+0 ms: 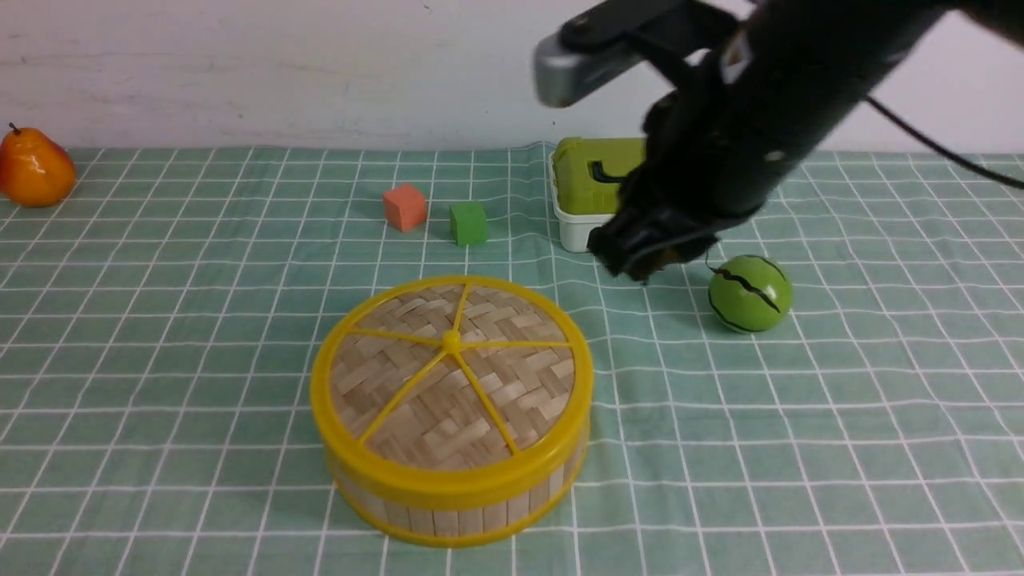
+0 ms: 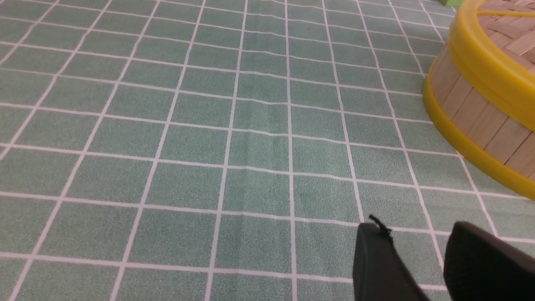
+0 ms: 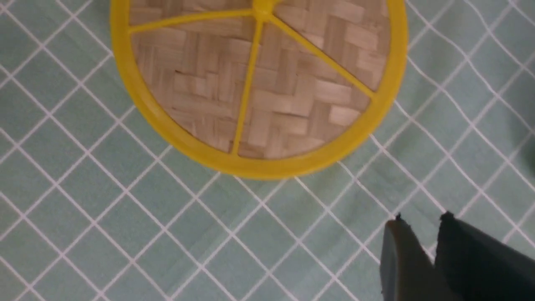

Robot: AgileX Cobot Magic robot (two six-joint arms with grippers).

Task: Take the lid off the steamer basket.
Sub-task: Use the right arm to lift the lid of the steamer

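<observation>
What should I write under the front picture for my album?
Lid sits on the steamer basket while the right gripper hovers beyond it, near a striped green ball.

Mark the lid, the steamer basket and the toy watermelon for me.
lid [image 1: 472, 384]: front view, woven bamboo top between two spokes.
steamer basket [image 1: 456, 518]: front view, near slat wall below the lid's rim.
toy watermelon [image 1: 750, 294]: front view, middle of its green skin.

Front camera: sits between my arms, faces forward and slightly down across the checked cloth [image 1: 160, 336] to the wall [image 1: 240, 64]; mid range. Right wrist camera: almost straight down on the lid [image 3: 259, 96], close. Left wrist camera: low, oblique, near the cloth. All three share the lid; front and left wrist also share the steamer basket [image 2: 472, 121].
</observation>
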